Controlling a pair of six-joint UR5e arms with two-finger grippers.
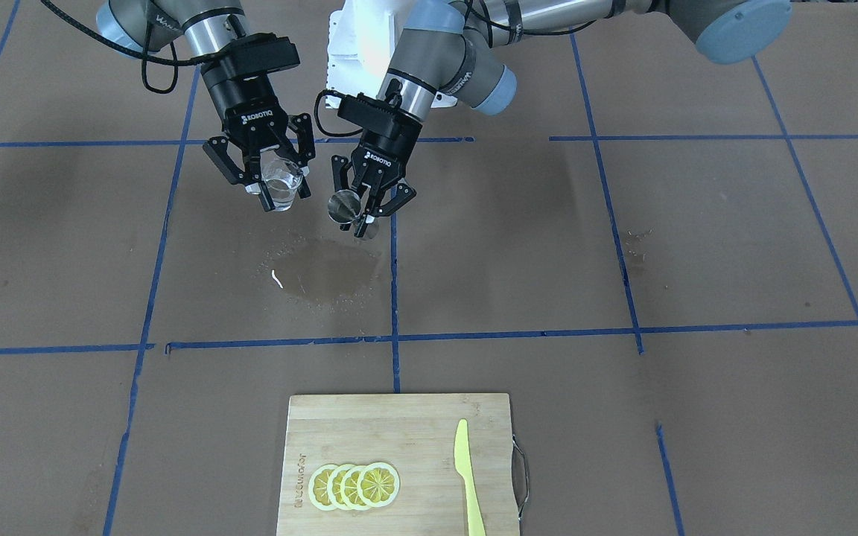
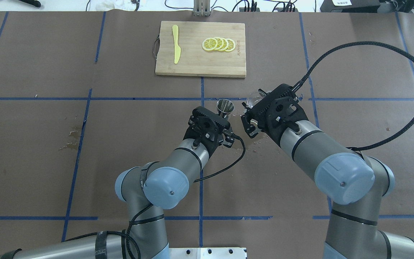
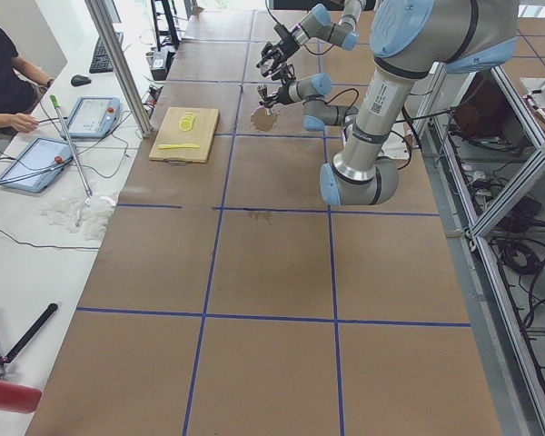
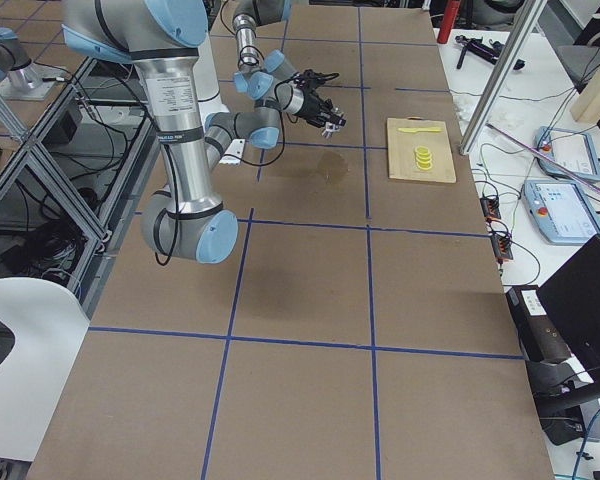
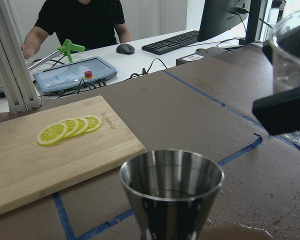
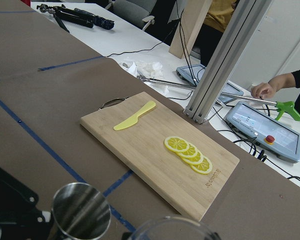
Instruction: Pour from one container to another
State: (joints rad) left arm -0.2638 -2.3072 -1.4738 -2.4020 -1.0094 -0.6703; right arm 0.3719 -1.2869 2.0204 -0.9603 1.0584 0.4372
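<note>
My right gripper (image 1: 280,190) is shut on the small clear glass cup (image 1: 281,181), held above the table. My left gripper (image 1: 362,219) is shut on the waist of the steel jigger (image 1: 342,206), which is held with its mouth up. In the overhead view the cup (image 2: 254,98) hangs just right of the jigger (image 2: 225,107), with a small gap between them. The left wrist view looks into the jigger's open cone (image 5: 172,187), and the cup (image 5: 292,50) sits higher at the upper right. In the right wrist view, the jigger (image 6: 81,214) is at lower left and the cup's rim (image 6: 172,227) at the bottom edge.
A wet patch (image 1: 325,272) darkens the brown paper below both grippers. A wooden cutting board (image 1: 399,439) lies on the far side from the robot, holding several lemon slices (image 1: 354,485) and a yellow plastic knife (image 1: 466,476). Operators sit beyond the table edge (image 5: 80,20).
</note>
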